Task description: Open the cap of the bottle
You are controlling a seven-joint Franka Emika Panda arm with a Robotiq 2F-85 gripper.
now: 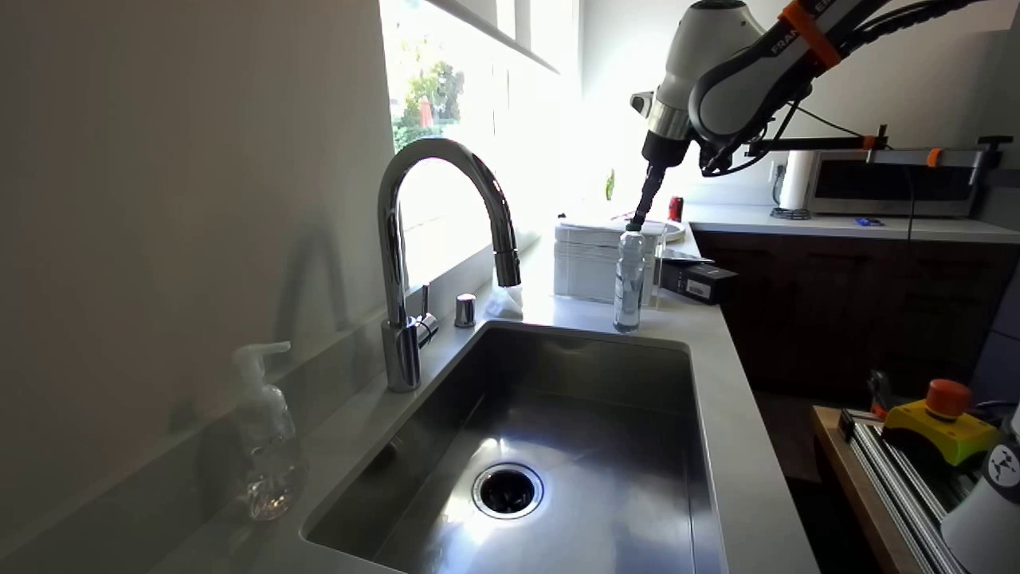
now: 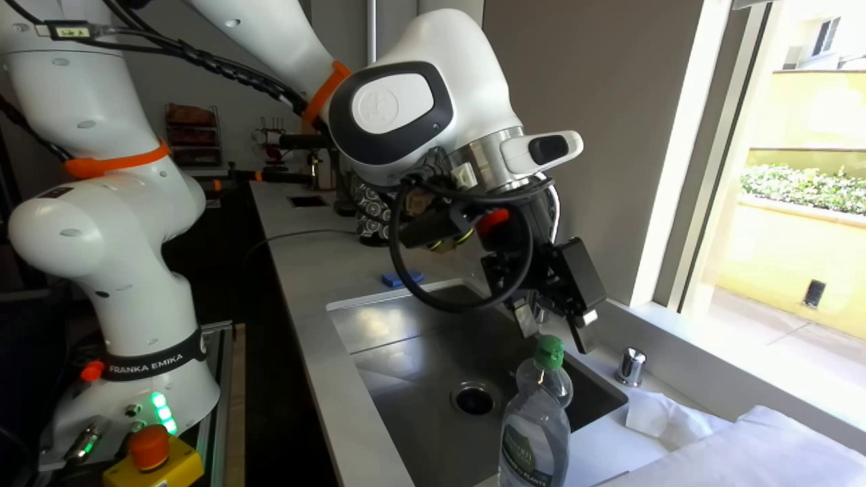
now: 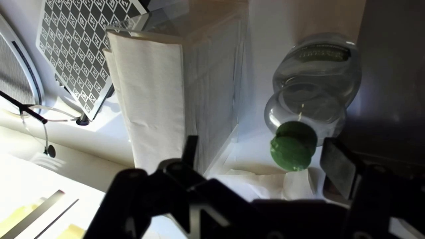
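Note:
The clear bottle [image 1: 629, 279] stands upright on the counter at the sink's edge; it also shows in an exterior view [image 2: 531, 433] and in the wrist view [image 3: 318, 73]. Its green cap [image 2: 549, 352] sits on top of the neck; in the wrist view the cap [image 3: 292, 149] shows from above. My gripper [image 2: 556, 331] is open, tilted, its fingertips close about the height of the cap. In the wrist view the gripper [image 3: 261, 149] has the cap between its fingers, nearer the right-hand finger, with gaps on both sides. In an exterior view the gripper [image 1: 637, 220] hides part of the cap.
The sink [image 1: 590, 478] lies beside the bottle, with an arched tap [image 1: 390, 247]. A stack of white paper towels [image 3: 149, 93] in a clear holder stands close to the bottle. A chrome knob [image 2: 630, 367], crumpled white paper [image 2: 666, 418] and a black box [image 1: 697, 281] are nearby.

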